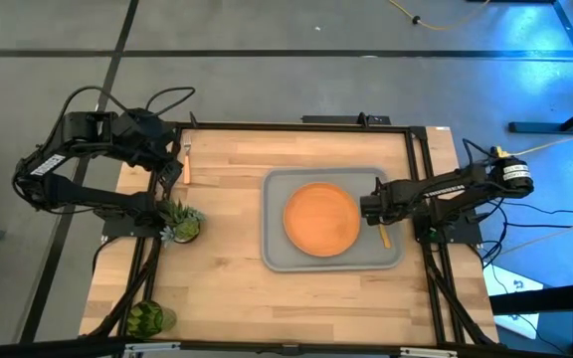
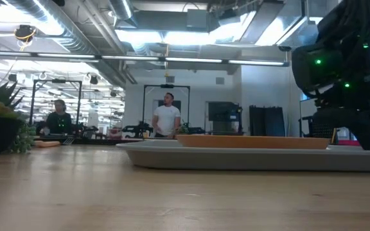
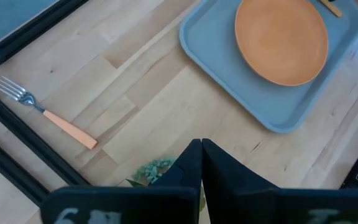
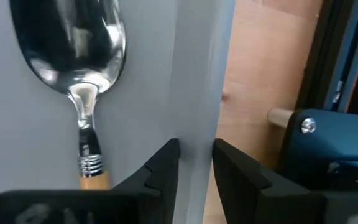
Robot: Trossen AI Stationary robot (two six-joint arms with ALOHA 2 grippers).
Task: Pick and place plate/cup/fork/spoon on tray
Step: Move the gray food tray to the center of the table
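Two items already lie on the grey tray (image 1: 277,254): the orange plate (image 1: 321,219) at its centre and the spoon (image 4: 79,68), flat just beside the right gripper (image 4: 194,158), whose fingers stand apart and hold nothing, apparently having let it go. The fork (image 3: 42,112) lies on the table ahead of the clenched, empty left gripper (image 3: 201,162). The green cup (image 1: 147,318) stands well apart at the table's near corner, so both seem left to fetch.

Wooden table (image 1: 237,268) bearing grey tray (image 1: 277,254) at right of centre, fork (image 1: 187,162) near far left edge, potted plant (image 1: 180,221) at left, green cup (image 1: 149,318) at near-left corner.
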